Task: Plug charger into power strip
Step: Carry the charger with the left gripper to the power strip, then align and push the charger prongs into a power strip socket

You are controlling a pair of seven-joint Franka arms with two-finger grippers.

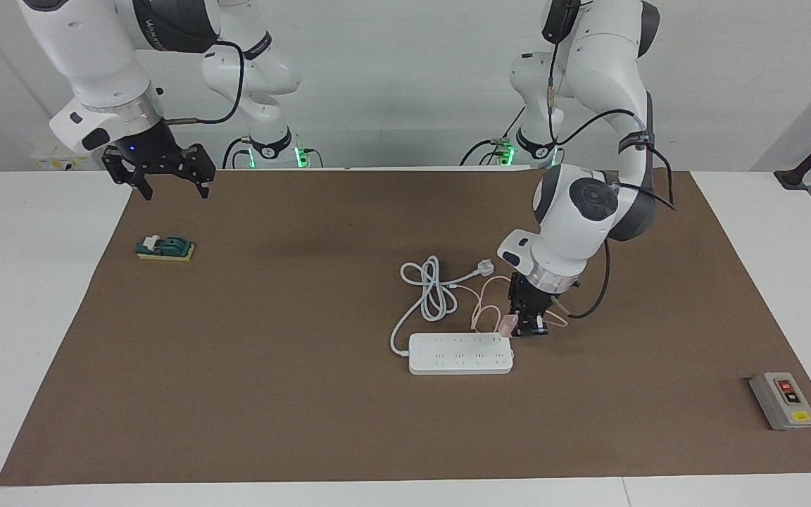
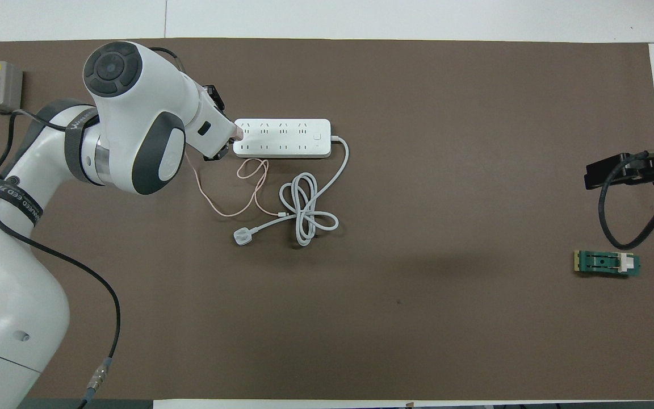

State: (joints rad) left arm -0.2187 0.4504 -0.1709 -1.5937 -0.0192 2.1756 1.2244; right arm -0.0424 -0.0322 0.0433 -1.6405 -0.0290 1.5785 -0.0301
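The power strip [image 1: 460, 353] lies flat on the brown mat; it also shows in the overhead view [image 2: 281, 138]. My left gripper [image 1: 525, 327] is shut on the charger [image 1: 506, 324], a pale-pink cube. It holds the charger low over the end of the strip that is toward the left arm's end of the table. In the overhead view only a pink corner of the charger [image 2: 239, 133] shows past the wrist. I cannot tell whether its prongs touch the strip. Its thin pink cable [image 2: 247, 187] loops on the mat. My right gripper [image 1: 172, 186] waits open above the mat near its side edge.
The strip's thick white cord [image 1: 434, 282] lies coiled nearer to the robots, ending in a white plug [image 1: 484, 267]. A grey box with red and yellow buttons [image 1: 782, 400] sits toward the left arm's end. A small green switch block [image 1: 165, 248] lies below the right gripper.
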